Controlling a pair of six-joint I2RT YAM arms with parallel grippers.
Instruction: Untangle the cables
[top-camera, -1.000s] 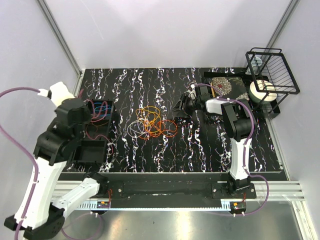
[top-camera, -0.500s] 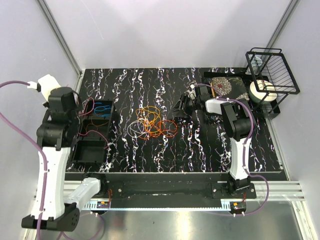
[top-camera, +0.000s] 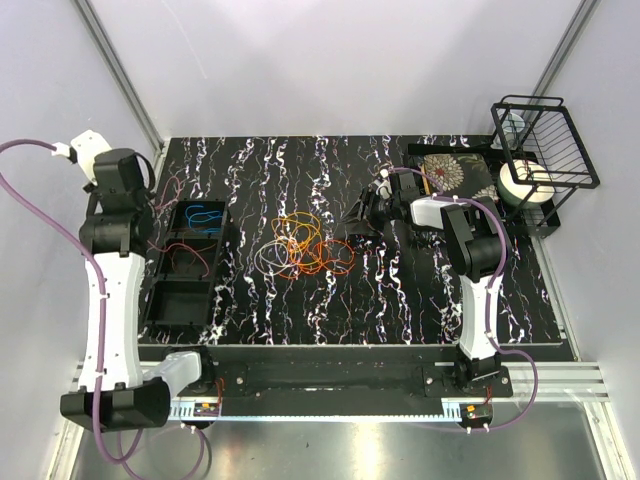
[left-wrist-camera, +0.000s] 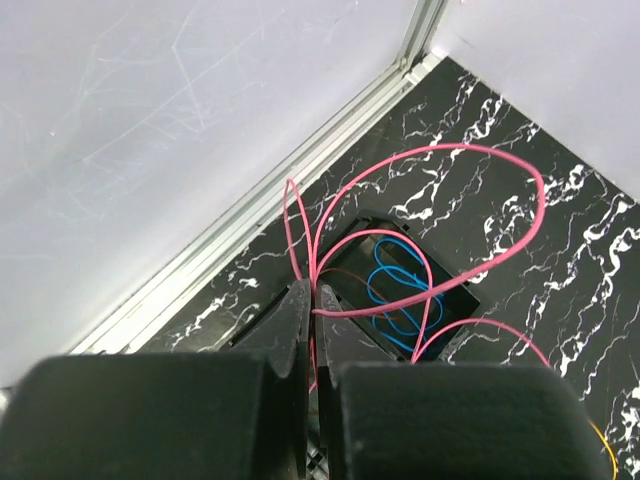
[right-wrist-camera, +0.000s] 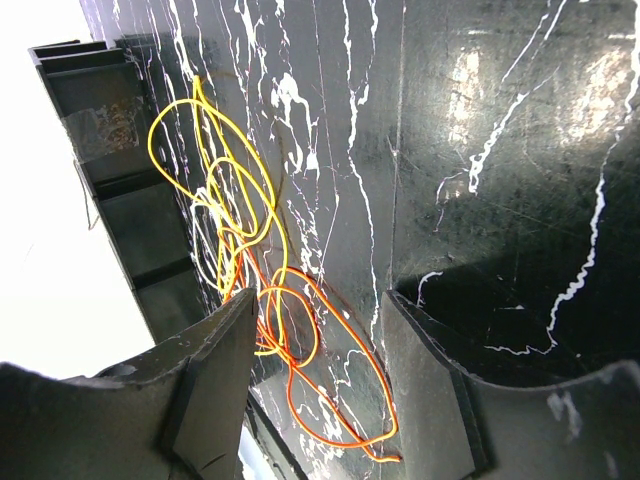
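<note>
Red cable (left-wrist-camera: 440, 148) is pinched tight in the left gripper (left-wrist-camera: 308, 300), jaws fully closed on it. It's held up in the air, so the cable bows out in one big loop and trails down to the black compartment tray (top-camera: 185, 300) at about 9 o'clock on the marble-look table (top-camera: 400, 300). A blue cable (left-wrist-camera: 395, 300) sits coiled in the tray's 12 o'clock compartment. The right gripper (right-wrist-camera: 318, 310) is roughly half open with nothing in it, hovering just off the 3 o'clock side of the tangle (top-camera: 300, 250) in the middle of the table. That pile is an orange cable (right-wrist-camera: 330, 400), a yellow cable (right-wrist-camera: 240, 160) and a pale one, all looped over each other. Up at 2 o'clock there's a wire basket (top-camera: 545, 140) with a white roll (top-camera: 525, 183) and a floral mat (top-camera: 445, 170) beside it. Bare tabletop lies on the 12 and 6 o'clock sides of the pile, while the left arm is close to the side wall (top-camera: 60, 100) at 9 o'clock.
</note>
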